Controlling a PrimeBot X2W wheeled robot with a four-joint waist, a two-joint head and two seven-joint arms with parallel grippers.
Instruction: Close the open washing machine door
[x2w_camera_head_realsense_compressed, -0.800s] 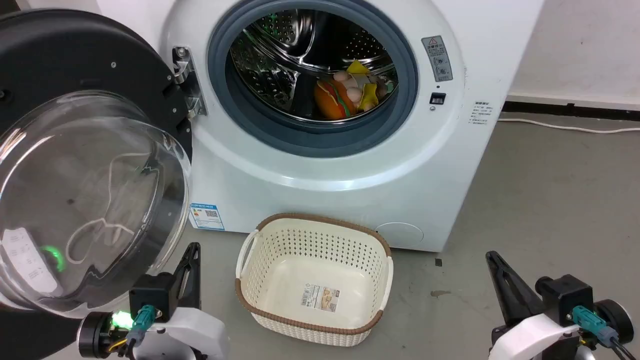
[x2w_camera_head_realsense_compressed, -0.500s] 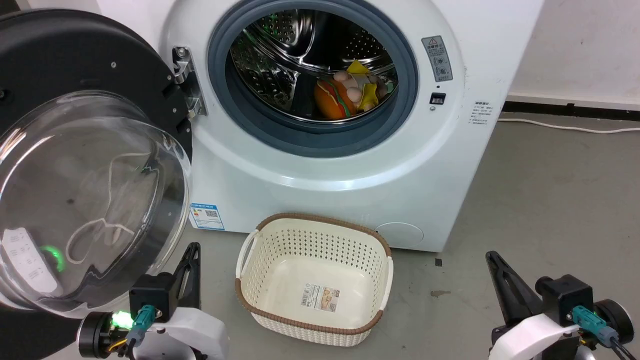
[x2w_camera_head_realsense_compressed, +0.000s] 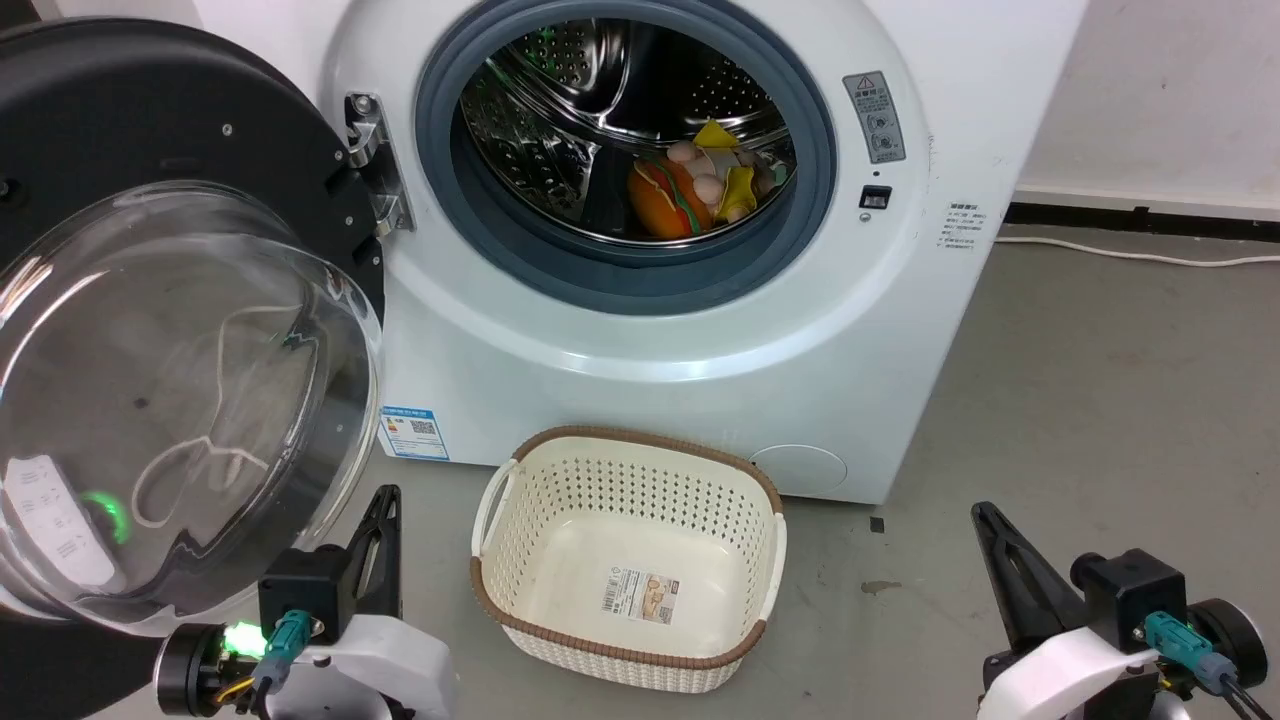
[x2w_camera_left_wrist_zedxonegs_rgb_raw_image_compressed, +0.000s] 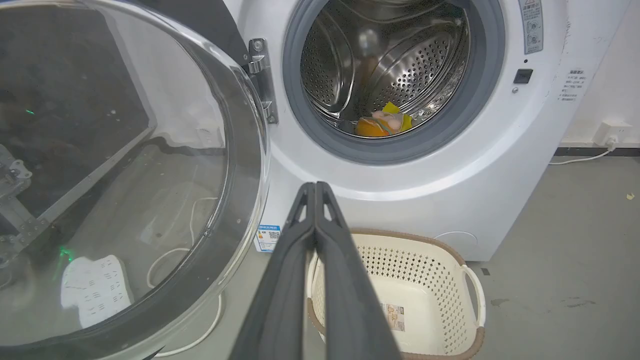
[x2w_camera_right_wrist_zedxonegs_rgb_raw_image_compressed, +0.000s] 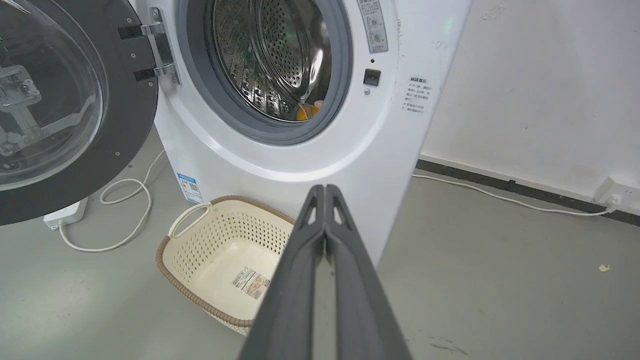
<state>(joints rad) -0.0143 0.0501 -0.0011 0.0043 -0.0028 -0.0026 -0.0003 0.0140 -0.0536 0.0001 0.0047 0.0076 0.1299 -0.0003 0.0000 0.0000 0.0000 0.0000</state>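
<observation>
The door (x2w_camera_head_realsense_compressed: 120, 110) is cut off at the left edge, and the toys (x2w_camera_head_realsense_compressed: 690, 190) in the drum are hard to identify. Left pincer (x2w_camera_head_realsense_compressed: 388, 495) and right pincer (x2w_camera_head_realsense_compressed: 982, 512) sit low, fingers pressed together, empty.

A bare grey concrete floor (x2w_camera_right_wrist_zedxonegs_rgb_raw_image_compressed: 500, 280) spreads beneath the right claw (x2w_camera_right_wrist_zedxonegs_rgb_raw_image_compressed: 325, 187). Beyond the claw and to its right, a plain white wall (x2w_camera_right_wrist_zedxonegs_rgb_raw_image_compressed: 540, 75) meets the floor at a black skirting strip (x2w_camera_right_wrist_zedxonegs_rgb_raw_image_compressed: 500, 185). A white cable (x2w_camera_right_wrist_zedxonegs_rgb_raw_image_compressed: 475, 191) runs along it to a wall socket (x2w_camera_right_wrist_zedxonegs_rgb_raw_image_compressed: 617, 192). Far to the claw's left lies a white power strip (x2w_camera_right_wrist_zedxonegs_rgb_raw_image_compressed: 65, 215) with a looped cord (x2w_camera_right_wrist_zedxonegs_rgb_raw_image_compressed: 145, 200). Just left of the claw sits a cream perforated basket (x2w_camera_right_wrist_zedxonegs_rgb_raw_image_compressed: 162, 250).
</observation>
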